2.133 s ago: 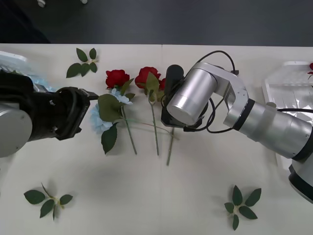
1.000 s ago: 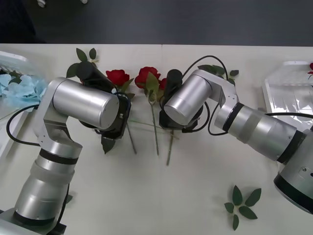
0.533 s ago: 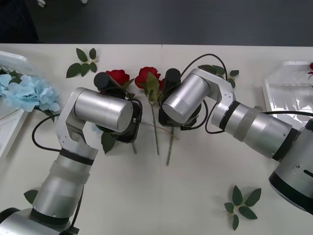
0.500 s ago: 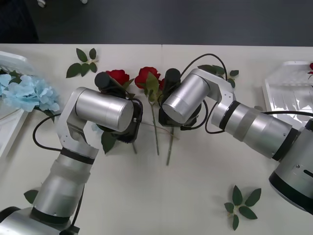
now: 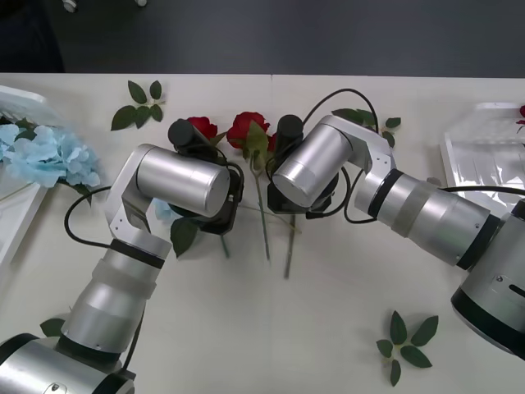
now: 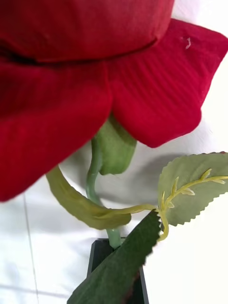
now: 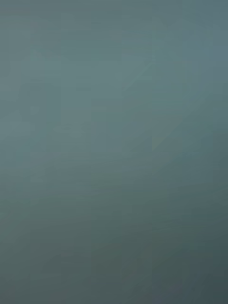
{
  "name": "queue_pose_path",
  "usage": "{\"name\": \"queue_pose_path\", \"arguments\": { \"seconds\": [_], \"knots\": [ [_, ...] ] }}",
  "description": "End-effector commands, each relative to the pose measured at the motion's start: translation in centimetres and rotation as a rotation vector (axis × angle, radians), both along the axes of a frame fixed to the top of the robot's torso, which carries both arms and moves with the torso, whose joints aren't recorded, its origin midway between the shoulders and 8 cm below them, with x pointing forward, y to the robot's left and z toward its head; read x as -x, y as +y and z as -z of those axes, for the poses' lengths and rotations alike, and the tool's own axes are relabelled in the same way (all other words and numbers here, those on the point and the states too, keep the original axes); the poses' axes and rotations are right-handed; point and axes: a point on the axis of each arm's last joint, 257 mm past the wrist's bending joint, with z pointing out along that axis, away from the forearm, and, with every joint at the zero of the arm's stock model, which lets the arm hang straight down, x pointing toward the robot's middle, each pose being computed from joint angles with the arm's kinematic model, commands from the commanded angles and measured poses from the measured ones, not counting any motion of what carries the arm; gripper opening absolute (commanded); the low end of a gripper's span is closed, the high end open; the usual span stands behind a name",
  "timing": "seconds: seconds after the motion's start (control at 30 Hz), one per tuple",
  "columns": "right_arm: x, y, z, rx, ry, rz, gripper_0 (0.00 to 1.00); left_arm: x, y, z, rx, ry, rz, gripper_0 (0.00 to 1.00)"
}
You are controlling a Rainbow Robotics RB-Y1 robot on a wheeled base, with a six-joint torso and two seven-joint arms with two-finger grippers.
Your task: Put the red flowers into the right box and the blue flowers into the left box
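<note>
The main risk is a tangle: 3 red flowers [image 5: 247,129] and 1 blue flower [image 5: 166,211] lie close together at the middle of the desk [image 5: 328,328], stems and leaves crossing, and both arms crowd over them. A lift by either arm could drag a neighbour's stem, or the 2 wrists could knock together.

The right claw [image 6: 115,266] is low over the rose farthest from the left box [image 5: 15,215]. Its wrist view has the bloom very close and the stem running down onto a dark finger [image 6: 102,259]; the fingers have closed on the stem. If the hold is weak, the rose may slip out on the way to the right box [image 5: 484,156].

The left arm [image 5: 176,182] is bent at the elbow, wrist turned down over the flower nearest the left box. Its claw is hidden beneath the wrist, so its state cannot be told. A red bloom sits just beside that wrist, so a wrong pick is possible.

A heap of blue flowers [image 5: 45,156] lies in the left box already; a red bloom [image 5: 522,111] shows at the right box's far edge.
</note>
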Motion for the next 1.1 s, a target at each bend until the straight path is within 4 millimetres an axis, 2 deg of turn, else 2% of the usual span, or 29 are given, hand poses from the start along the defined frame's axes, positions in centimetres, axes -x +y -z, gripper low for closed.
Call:
{"name": "queue_pose_path", "arguments": {
  "seconds": [0.03, 0.13, 0.17, 0.27, 0.5, 0.6, 0.67, 0.9, 1.1],
  "knots": [
    [-1.0, -0.3, -1.6, 0.019, -0.024, -0.046, 0.00, -0.7, -1.7, -1.5, 0.012, -0.036, 0.013, 0.39],
    [-1.2, -0.8, -3.0, 0.017, -0.029, -0.043, 0.00, -0.5, -1.8, -1.2, 0.006, -0.032, 0.020, 0.11],
    [-1.1, -1.1, -3.5, 0.017, -0.025, -0.042, 0.00, -0.4, -1.8, -1.0, 0.002, -0.027, 0.020, 0.06],
    [-1.1, -1.6, -5.0, 0.016, -0.025, -0.041, 0.00, -0.4, -1.6, -0.8, -0.004, -0.023, 0.023, 0.00],
    [-1.0, -3.2, -8.4, 0.007, -0.031, -0.032, 0.00, -0.5, -1.6, -0.9, -0.010, -0.028, 0.032, 0.00],
    [-1.0, -3.5, -9.2, 0.000, -0.036, -0.031, 0.00, -0.6, -1.5, -1.3, -0.012, -0.038, 0.036, 0.00],
    [-1.1, -4.4, -10.9, -0.008, -0.050, -0.030, 0.00, -0.8, -0.8, -2.4, -0.017, -0.057, 0.040, 0.00],
    [-0.6, -6.9, -14.6, -0.059, -0.085, -0.048, 0.00, 0.1, 1.9, -5.9, -0.045, -0.066, 0.065, 0.00],
    [0.3, -10.6, -17.3, -0.079, -0.149, -0.068, 0.00, 1.5, 5.0, -10.4, -0.093, -0.115, 0.131, 0.00]
  ]
}}
